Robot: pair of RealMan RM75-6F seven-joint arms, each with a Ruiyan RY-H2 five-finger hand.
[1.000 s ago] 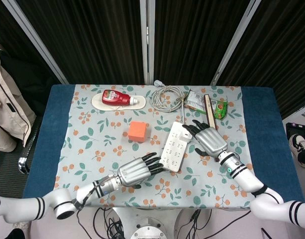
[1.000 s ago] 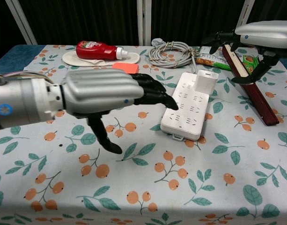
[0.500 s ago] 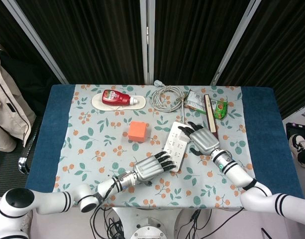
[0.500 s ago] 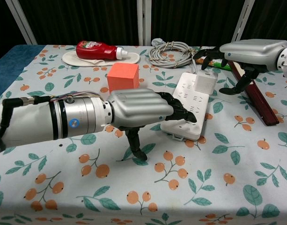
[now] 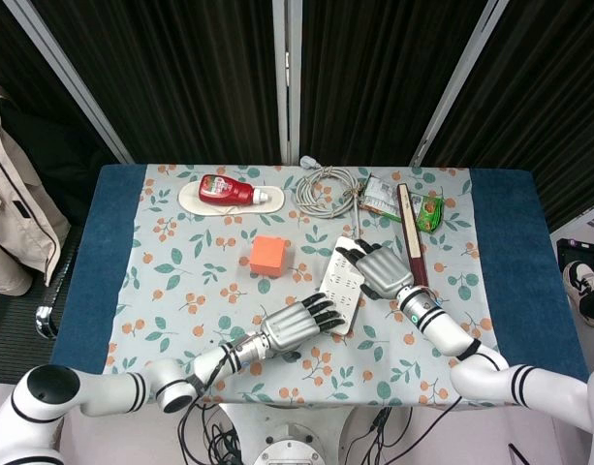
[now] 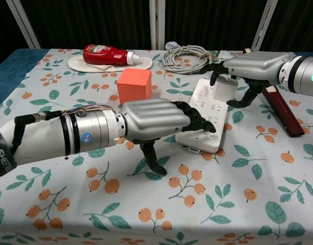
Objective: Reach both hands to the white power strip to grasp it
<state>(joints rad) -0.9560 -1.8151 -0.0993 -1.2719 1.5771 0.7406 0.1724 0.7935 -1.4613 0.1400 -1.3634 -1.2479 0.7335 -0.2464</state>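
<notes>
The strip [image 5: 341,288] lies mid-table, on the floral cloth [image 5: 180,271]. The left hand [image 5: 295,323] sits at its 7 o'clock end, fingers spread, dark fingertips [image 6: 199,122] over the near edge, gripping nothing. The right hand [image 5: 376,270] lies at the strip's 2 o'clock, fingers apart over its far end; actual hold cannot be told. An orange cube [image 5: 268,254] sits at the strip's 10 o'clock.

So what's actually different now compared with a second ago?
Both hands closed in on the white power strip: the left hand slid forward to its near end, the right hand swung in over its far end. Neither plainly grips it. The strip, orange block and ketchup bottle stayed put.
</notes>
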